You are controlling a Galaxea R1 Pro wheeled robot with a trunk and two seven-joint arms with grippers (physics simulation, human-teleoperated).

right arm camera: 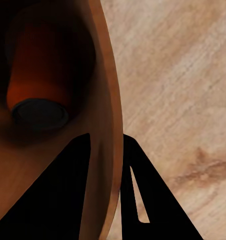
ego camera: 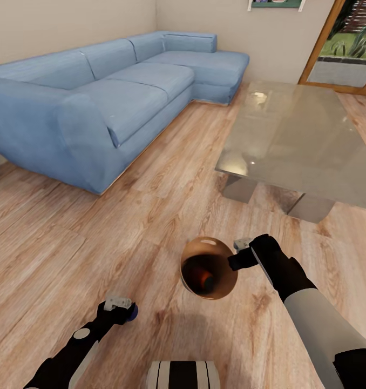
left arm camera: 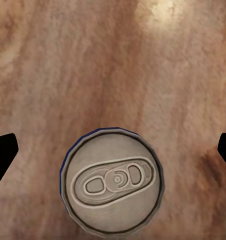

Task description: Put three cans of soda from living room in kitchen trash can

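My right gripper [ego camera: 238,260] is shut on the rim of the trash can [ego camera: 196,247], a small copper-brown bin that it holds tilted above the wood floor. The right wrist view has one finger inside the rim [right arm camera: 105,75] and one outside. An orange soda can [ego camera: 207,280] lies at the bottom of the bin, and the same orange can [right arm camera: 35,85] shows in the right wrist view. My left gripper [ego camera: 120,306] hangs open low over the floor. A dark blue soda can [left arm camera: 112,181] with a silver top stands between its spread fingers, untouched, and shows as a blue edge [ego camera: 131,313] in the head view.
A blue corner sofa [ego camera: 113,92] runs along the left and back walls. A glass coffee table [ego camera: 302,135] stands at the right. A wood-framed glass door [ego camera: 350,48] opens to a garden at the far right. Bare wood floor [ego camera: 167,183] lies between sofa and table.
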